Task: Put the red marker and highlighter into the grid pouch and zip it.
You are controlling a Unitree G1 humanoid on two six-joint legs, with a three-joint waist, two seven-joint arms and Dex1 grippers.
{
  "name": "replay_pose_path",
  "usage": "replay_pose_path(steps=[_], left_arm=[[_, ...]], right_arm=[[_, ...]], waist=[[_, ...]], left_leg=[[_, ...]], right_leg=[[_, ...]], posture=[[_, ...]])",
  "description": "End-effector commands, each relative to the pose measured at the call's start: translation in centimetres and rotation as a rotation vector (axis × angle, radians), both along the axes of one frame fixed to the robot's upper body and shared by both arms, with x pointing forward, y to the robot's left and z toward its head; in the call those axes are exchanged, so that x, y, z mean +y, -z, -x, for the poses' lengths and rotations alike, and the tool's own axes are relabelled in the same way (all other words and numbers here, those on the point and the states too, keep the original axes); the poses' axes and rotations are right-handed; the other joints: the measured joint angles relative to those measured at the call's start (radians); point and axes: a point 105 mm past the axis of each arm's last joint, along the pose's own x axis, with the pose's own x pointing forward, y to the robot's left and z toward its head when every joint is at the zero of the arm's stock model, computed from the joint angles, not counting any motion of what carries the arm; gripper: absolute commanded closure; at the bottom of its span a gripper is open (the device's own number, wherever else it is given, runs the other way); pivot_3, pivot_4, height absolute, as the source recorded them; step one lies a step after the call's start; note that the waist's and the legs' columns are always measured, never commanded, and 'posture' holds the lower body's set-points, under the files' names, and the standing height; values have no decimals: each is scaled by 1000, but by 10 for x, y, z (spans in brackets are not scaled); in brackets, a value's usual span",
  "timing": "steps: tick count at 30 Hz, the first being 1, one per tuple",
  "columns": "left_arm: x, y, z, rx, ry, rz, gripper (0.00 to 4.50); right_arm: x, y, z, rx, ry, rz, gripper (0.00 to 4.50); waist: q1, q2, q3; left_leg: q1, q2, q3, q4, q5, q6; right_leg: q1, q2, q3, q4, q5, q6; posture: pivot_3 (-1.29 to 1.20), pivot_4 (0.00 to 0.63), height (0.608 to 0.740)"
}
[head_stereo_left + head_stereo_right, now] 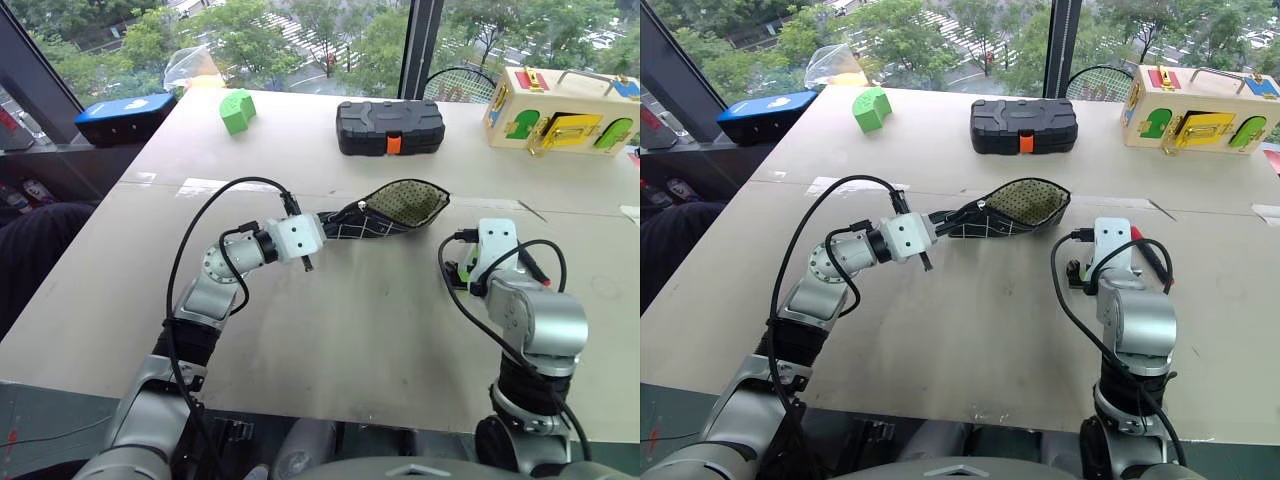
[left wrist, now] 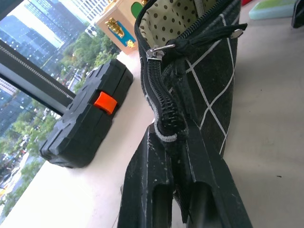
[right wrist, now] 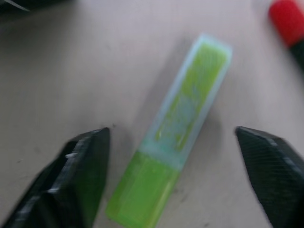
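The grid pouch (image 1: 400, 205) lies near the middle of the table, its mouth gaping so the dotted lining shows. My left gripper (image 1: 325, 228) is shut on the pouch's near end, clamping the fabric by the zipper's end (image 2: 164, 128). To the right lies the light-green highlighter (image 3: 175, 142), flat on the table. My right gripper (image 3: 171, 132) hangs over it, open, one finger on each side and neither touching it. The red marker (image 1: 1140, 240) lies just beyond the highlighter, and its red cap (image 3: 287, 21) is seen in the right wrist view.
A black hard case with an orange latch (image 1: 390, 127) stands behind the pouch. A green arched block (image 1: 237, 110) sits at the back left and a colourful wooden latch box (image 1: 560, 110) at the back right. A blue box (image 1: 125, 115) rests off the table's left edge.
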Motion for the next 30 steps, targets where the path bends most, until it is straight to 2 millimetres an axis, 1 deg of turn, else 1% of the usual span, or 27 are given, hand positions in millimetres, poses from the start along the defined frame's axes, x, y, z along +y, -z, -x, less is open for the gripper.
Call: replay_pose_path(steps=[1,2,3,4,6,8,9,12,14,17,19,21,25,27,30], left_arm=[[-6,-15,6,-72,36,14,4500],[-6,-15,7,-74,37,16,4500],[-7,-14,8,-75,40,17,4500],[-8,-14,9,-76,43,19,4500],[-10,-13,10,-75,45,26,4500],[-12,-12,11,-75,52,28,4500],[-14,-11,12,-75,58,28,4500],[-18,-9,13,-80,82,24,4500],[-21,-8,15,-88,101,17,4500],[-27,-8,18,-109,139,3,4500],[-31,-7,21,-124,166,-5,4500],[-33,-7,24,-141,189,-13,4500],[-35,-8,29,-164,217,-19,4500],[-35,-8,30,-170,225,-20,4500],[-36,-8,34,-176,238,-16,4500]], right_arm=[[-12,-2,6,-16,41,-5,2267],[-13,-3,7,-18,36,-9,2777],[-16,-5,9,-26,17,-10,3116],[-19,-9,12,-41,-20,-1,3705],[-23,-15,18,-62,-92,19,3743],[-26,-23,27,-91,-209,20,3743],[-26,-32,36,-110,-316,24,3743],[-17,-60,65,-130,-646,10,3743],[-8,-78,75,-143,-809,-16,3743],[-2,-98,68,-166,-893,-55,3743],[3,-105,58,-159,-913,-75,3743],[8,-102,52,-97,-931,-73,3743],[5,-92,42,20,-912,-46,3743],[5,-92,38,62,-912,-20,3743],[11,-94,28,87,-918,0,3743]], waist=[[2,0,0],[2,0,0],[3,0,0],[3,0,0],[4,1,1],[2,1,1],[0,1,1],[1,4,2],[-4,2,2],[-11,1,2],[-12,0,2],[-8,0,2],[6,0,2],[6,0,2],[4,0,2]], left_leg=[[0,0,0,0,0,0],[0,0,0,0,0,0],[0,0,0,0,0,0],[0,0,0,0,0,0],[0,0,-1,0,0,0],[0,0,0,0,0,0],[0,0,0,0,0,0],[0,0,0,0,0,1],[0,0,1,0,-2,4],[2,2,1,0,-3,5],[1,2,1,0,-3,5],[1,1,1,0,-3,5],[-1,1,-1,0,0,1],[-3,1,-2,0,0,1],[-5,0,-2,1,-1,1]], right_leg=[[0,0,0,0,0,0],[0,0,0,0,0,0],[0,0,0,0,0,0],[0,0,0,0,0,0],[0,0,0,0,0,0],[0,0,-1,-2,0,0],[0,0,-1,-2,0,0],[2,0,-1,-4,0,0],[4,0,-1,-4,0,1],[6,1,-2,-4,0,1],[5,0,-2,-4,0,0],[5,-1,-2,-4,0,0],[4,-1,-4,-7,0,0],[4,-1,-5,-10,0,0],[4,-2,-5,-11,1,0]], posture=[[0,150,740],[0,150,740],[0,150,740],[0,150,740],[0,150,740],[0,150,740],[0,150,740],[0,150,740],[0,150,740],[0,150,740],[0,150,740],[0,150,740],[0,150,740],[0,150,740],[0,150,740]])
